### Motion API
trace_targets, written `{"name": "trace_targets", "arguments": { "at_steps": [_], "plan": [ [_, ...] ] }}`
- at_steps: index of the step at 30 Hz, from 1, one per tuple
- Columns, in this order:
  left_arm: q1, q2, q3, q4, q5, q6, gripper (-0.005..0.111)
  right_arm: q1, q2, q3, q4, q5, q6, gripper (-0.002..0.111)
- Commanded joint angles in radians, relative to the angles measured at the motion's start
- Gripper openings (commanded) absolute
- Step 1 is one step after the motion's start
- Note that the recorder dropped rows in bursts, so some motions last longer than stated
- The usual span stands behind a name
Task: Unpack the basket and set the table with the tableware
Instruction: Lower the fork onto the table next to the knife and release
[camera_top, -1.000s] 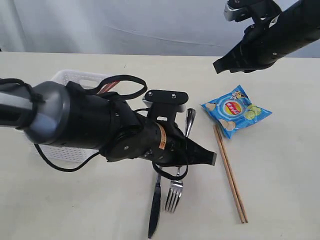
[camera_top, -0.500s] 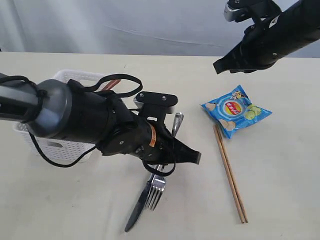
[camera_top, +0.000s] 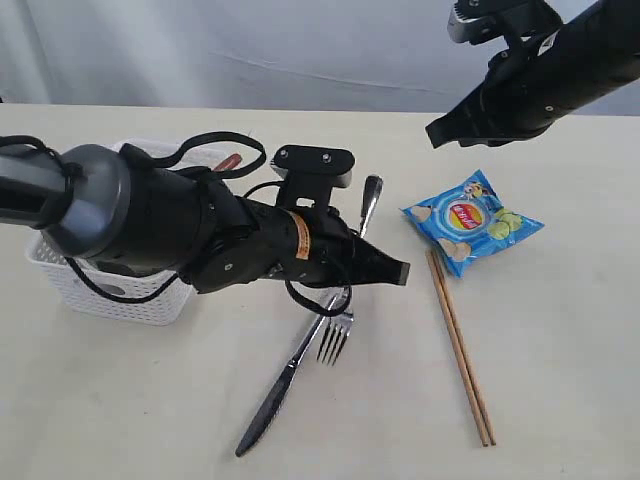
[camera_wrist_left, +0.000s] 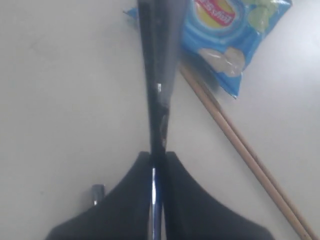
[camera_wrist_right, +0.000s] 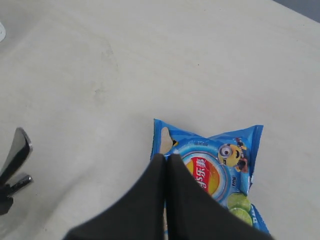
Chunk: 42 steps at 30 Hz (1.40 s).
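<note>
The left hand (camera_top: 400, 271) is clenching the knife (camera_top: 268, 415) and fork (camera_top: 336, 340) together. Over the last second it has been turning them into a slant, low over the worktop (camera_top: 560, 400) beside the basket (camera_top: 120, 300). They are probably nearing set-down. The chopsticks (camera_top: 460, 350) are already lying out. The right hand (camera_top: 432, 133) is hovering clenched and empty above the chip bag (camera_top: 472, 222).
</note>
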Motion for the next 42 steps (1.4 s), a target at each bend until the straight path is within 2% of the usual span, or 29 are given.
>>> {"name": "trace_targets", "arguments": {
  "at_steps": [1,22,34,42],
  "plan": [
    [0.034,0.001,0.005,0.008,-0.034,0.015,0.000,-0.007,-0.007,0.004,0.005,0.005,0.000,0.000],
    [0.034,0.061,0.005,0.008,-0.095,0.039,0.000,-0.007,-0.007,0.004,0.004,-0.011,0.003,0.000],
    [0.089,0.059,0.005,0.008,0.023,0.064,0.000,-0.007,-0.007,0.004,0.004,-0.011,0.003,0.000],
    [0.091,0.053,0.005,0.008,0.054,0.079,0.000,-0.007,-0.007,0.004,0.008,-0.015,0.003,0.000]
  ]
}}
